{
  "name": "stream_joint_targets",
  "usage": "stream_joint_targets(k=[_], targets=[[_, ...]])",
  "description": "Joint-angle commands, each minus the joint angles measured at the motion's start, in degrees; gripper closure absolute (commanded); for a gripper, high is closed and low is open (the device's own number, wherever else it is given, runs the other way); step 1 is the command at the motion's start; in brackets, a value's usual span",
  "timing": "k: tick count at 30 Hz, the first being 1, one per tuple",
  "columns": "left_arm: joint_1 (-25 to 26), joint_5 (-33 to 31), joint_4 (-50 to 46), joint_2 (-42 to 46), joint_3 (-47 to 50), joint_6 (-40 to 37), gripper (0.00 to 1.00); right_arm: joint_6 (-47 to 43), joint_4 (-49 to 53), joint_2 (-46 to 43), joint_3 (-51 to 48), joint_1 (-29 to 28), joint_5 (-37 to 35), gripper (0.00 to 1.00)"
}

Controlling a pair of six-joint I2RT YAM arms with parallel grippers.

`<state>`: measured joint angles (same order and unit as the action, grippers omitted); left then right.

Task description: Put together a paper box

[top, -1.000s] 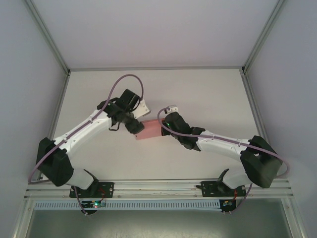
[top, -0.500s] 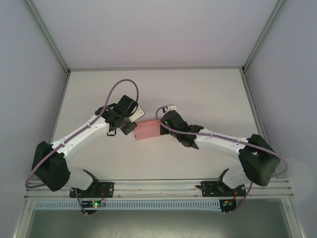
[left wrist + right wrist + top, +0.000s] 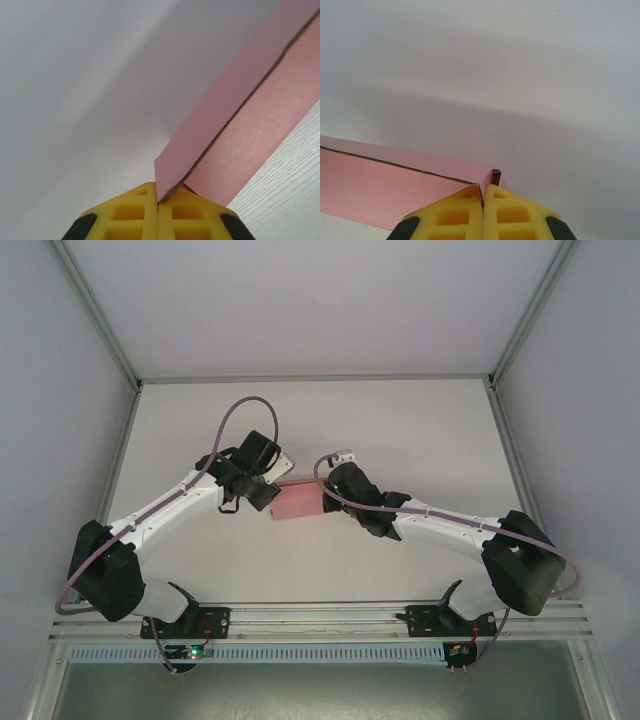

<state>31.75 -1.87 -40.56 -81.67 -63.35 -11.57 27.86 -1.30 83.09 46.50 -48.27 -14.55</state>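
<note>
The pink paper box (image 3: 298, 502) hangs between the two arms over the middle of the table. My left gripper (image 3: 270, 493) is at its left end, and in the left wrist view the yellow fingers (image 3: 135, 215) are shut on a corner of the pink card (image 3: 235, 115), whose cut edge runs up to the right. My right gripper (image 3: 328, 496) is at the box's right end. In the right wrist view its yellow fingers (image 3: 515, 212) are shut on the edge of the paper box (image 3: 385, 185), beside a small folded tab (image 3: 496, 175).
The white table (image 3: 420, 430) is bordered by aluminium rails (image 3: 310, 378) at the back and sides. The arm bases stand on the front rail (image 3: 320, 618). Purple cables loop above both arms.
The left arm has drawn back a little to the left and the box has turned flatter and shifted slightly left. In the last half second almost nothing has moved.
</note>
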Motion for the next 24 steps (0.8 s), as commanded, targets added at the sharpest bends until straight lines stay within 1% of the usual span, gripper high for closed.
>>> stream_joint_targets(k=[1,5,7,10,11,16,18,21,24], targets=[[-0.51,3.80,2.95,-2.00,-1.14,5.36,1.00,-1.13,4.70,0.85,-0.96,-0.68,1.84,1.00],[-0.46,3.26,-0.07,-5.03,-5.24,12.11,1.00,-1.67,5.08,1.49,-0.53,-1.06,1.69,1.00],[-0.54,6.06,-1.31,-6.49,-7.05,15.78,1.00,-1.84,5.08,1.94,-0.44,-1.51,1.38,1.00],[-0.48,9.06,-1.09,-7.78,-8.19,23.49,1.00,-1.10,4.74,2.86,-0.66,-2.27,-0.25,1.00],[-0.53,10.11,-1.47,-7.92,-8.34,24.68,1.00,-1.01,4.67,3.22,-0.71,-2.52,-0.72,1.00],[-1.42,11.16,-4.84,-7.89,-10.13,28.53,1.00,-1.38,5.92,3.94,-0.51,-2.97,-1.96,1.00],[-2.21,13.63,-5.76,-7.64,-11.08,30.38,1.00,-1.56,5.91,3.97,-0.61,-3.06,-2.46,1.00],[-2.96,20.41,-5.28,-6.52,-11.15,32.05,1.00,-2.47,6.12,4.11,-0.33,-3.06,-2.26,1.00],[-3.44,21.30,-5.26,-6.23,-10.75,36.30,1.00,-2.92,6.47,4.25,-0.36,-3.12,-2.25,1.00]])
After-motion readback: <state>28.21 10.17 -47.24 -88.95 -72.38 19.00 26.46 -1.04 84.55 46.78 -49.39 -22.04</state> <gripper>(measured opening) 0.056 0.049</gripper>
